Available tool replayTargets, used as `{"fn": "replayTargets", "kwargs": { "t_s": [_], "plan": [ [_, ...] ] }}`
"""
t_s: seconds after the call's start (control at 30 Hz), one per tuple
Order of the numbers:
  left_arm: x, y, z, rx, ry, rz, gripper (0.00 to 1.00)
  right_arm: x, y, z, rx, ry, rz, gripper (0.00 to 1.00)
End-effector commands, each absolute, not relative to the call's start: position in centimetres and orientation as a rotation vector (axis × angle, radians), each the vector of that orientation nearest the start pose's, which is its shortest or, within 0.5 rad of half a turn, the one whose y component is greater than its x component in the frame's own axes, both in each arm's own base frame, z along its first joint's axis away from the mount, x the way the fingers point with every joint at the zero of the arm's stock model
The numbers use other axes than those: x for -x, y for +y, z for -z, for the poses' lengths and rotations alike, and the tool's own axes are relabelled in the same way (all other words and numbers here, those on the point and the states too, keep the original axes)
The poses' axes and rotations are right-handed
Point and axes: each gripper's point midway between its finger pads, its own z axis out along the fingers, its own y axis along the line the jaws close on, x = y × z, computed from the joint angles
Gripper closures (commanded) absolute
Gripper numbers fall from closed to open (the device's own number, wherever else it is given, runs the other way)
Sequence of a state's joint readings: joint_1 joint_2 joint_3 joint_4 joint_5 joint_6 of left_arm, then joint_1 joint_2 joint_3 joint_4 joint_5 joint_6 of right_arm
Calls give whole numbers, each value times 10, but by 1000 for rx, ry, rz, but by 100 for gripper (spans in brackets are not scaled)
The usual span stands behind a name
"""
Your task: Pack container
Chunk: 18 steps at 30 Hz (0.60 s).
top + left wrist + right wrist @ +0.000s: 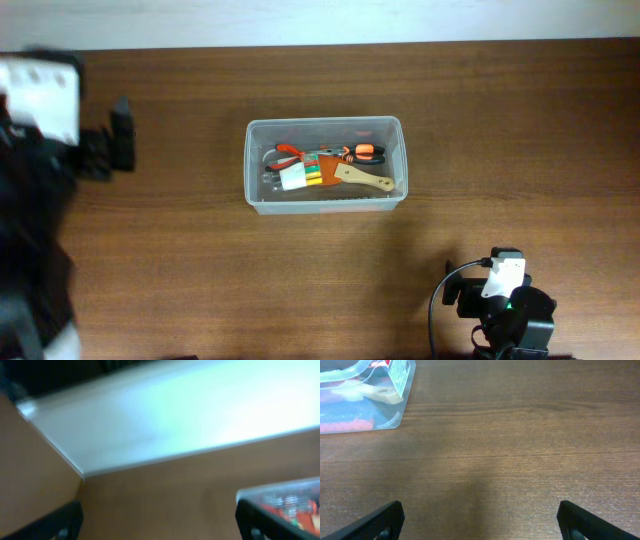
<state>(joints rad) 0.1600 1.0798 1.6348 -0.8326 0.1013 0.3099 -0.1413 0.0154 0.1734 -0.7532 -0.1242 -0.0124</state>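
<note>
The clear plastic container (325,166) stands at the middle of the wooden table. It holds hand tools: orange-handled pliers (362,152), a wooden-handled tool (362,180) and a small case with coloured pieces (298,178). My left gripper (118,133) is at the far left, open and empty, well away from the container; in the blurred left wrist view its fingers (157,525) are wide apart and the container (280,497) shows at right. My right gripper (479,522) is open and empty near the front right; the container's corner (395,420) shows at upper left.
The left arm's body (35,200) fills the left edge of the overhead view. The right arm's wrist with a cable (505,305) sits at the front right. A pale wall (175,410) runs behind the table's far edge.
</note>
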Motion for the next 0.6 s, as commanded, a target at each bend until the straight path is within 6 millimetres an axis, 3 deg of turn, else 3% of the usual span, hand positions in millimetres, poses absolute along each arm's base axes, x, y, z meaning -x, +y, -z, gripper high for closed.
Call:
{"fn": "replayTargets", "kwargs": {
  "t_s": [0.0, 0.13, 0.33, 0.57],
  "plan": [
    [-294, 14, -410, -259, 1836, -185, 1, -192, -6, -77, -59, 2157, -39, 2],
    [-276, 1, -344, -292, 1807, -161, 1, -192, -6, -77, -59, 2157, -39, 2],
    [-253, -2, -251, -295, 1783, -163, 1, -192, -6, -77, -59, 2157, -39, 2],
    [-240, -3, -186, -266, 1756, -146, 1, -192, -6, -77, -59, 2157, -39, 2]
  ]
}}
